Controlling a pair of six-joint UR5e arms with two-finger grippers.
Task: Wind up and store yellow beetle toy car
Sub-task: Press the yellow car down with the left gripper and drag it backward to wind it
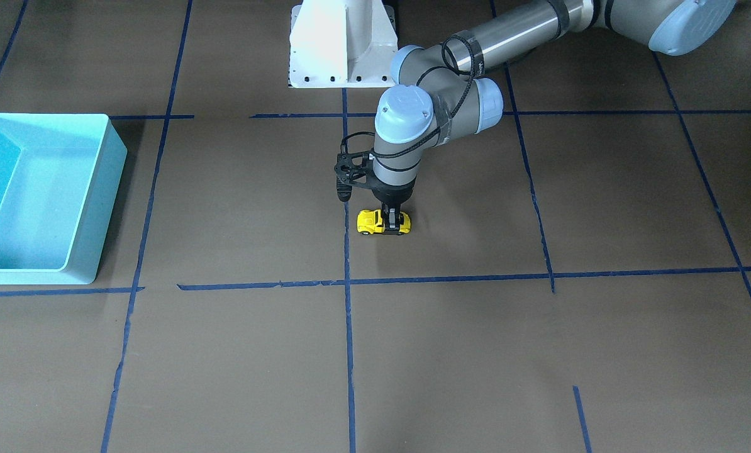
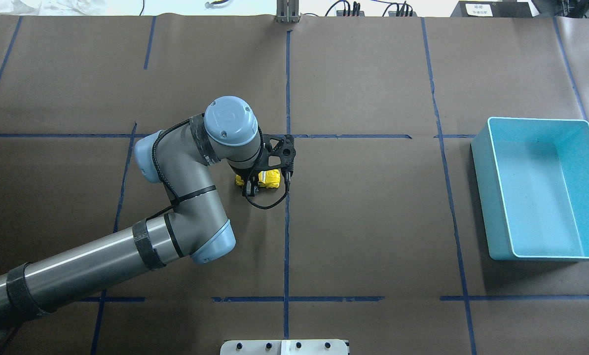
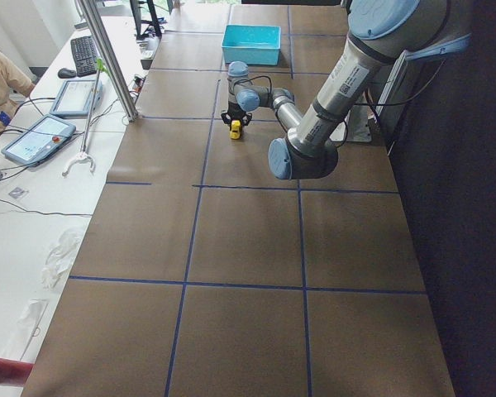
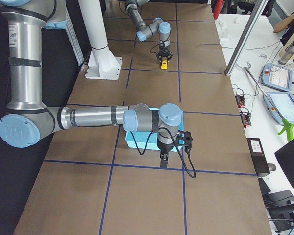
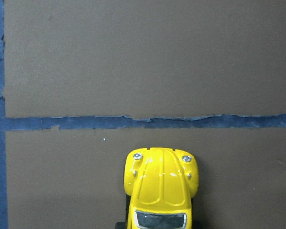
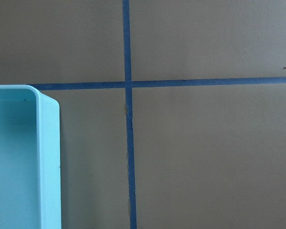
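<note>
The yellow beetle toy car [image 1: 369,221] stands on its wheels on the brown table near the middle, beside a blue tape line. It also shows in the overhead view [image 2: 270,178] and fills the bottom of the left wrist view [image 5: 161,183], nose toward a tape line. My left gripper [image 1: 392,220] points straight down with its fingers closed on the car's sides. My right gripper [image 4: 161,159] shows only in the exterior right view, hanging by the turquoise bin's near corner; I cannot tell whether it is open or shut.
The turquoise bin [image 2: 482,197] stands at the table's right side, with nothing showing inside it; its corner shows in the right wrist view [image 6: 47,157]. The white robot base [image 1: 341,44] is at the near edge. Blue tape lines grid the brown table.
</note>
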